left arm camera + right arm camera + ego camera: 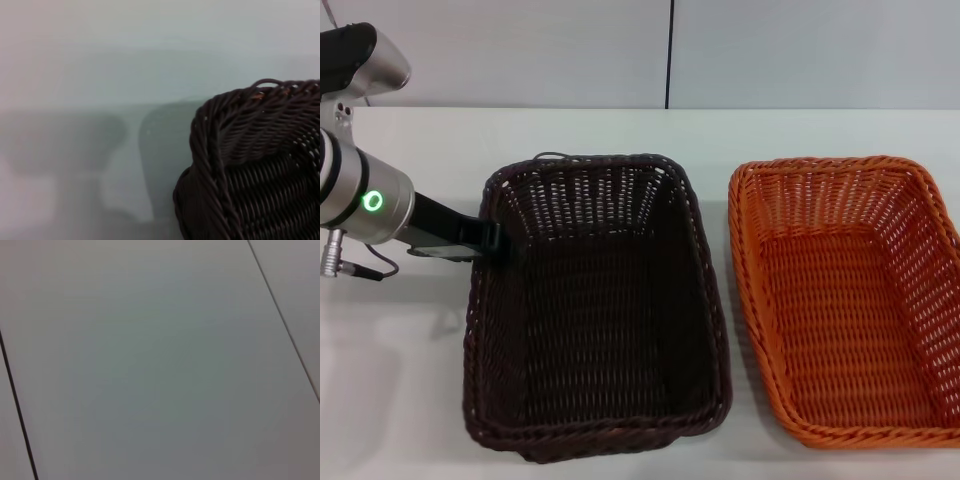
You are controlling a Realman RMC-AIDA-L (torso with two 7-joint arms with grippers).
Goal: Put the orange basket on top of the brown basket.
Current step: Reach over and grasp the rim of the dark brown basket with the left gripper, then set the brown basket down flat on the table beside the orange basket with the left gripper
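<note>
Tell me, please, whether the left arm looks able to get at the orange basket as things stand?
Probably not directly: the left pincer sits at the brown basket's left rim, and that basket lies between it and the orange basket.

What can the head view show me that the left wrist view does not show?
Only the head view shows the orange basket, standing on the white table to the right of the brown basket and apart from it, and the left gripper at the brown basket's left rim. Only the left wrist view shows a close look at one corner of the brown basket's braided rim. Both show the brown basket and the table.
</note>
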